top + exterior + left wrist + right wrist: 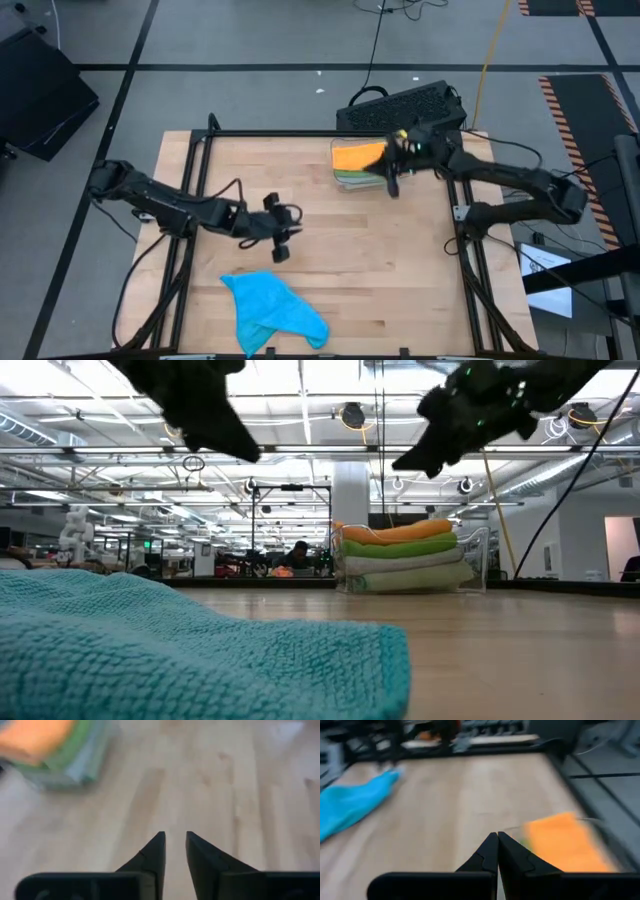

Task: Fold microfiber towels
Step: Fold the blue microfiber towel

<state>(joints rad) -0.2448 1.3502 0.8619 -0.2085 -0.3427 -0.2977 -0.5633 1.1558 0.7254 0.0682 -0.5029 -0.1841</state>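
A crumpled blue towel (270, 310) lies on the wooden table near its front edge; it fills the foreground of the low view (180, 650). A stack of folded towels, orange on top (358, 156) over green and pale ones (400, 555), sits in a clear bin at the far side. My left gripper (281, 240) hovers over the table's middle, its fingers (175, 840) a little apart and empty. My right gripper (391, 184) hangs in the air at the stack's near right corner, shut and empty (497, 837).
The clear bin's wall (478, 560) stands around the stack. A black case with a handle lies on the floor beyond the table's far edge. A black frame (200, 150) runs round the table. Bare wood lies between the blue towel and the stack.
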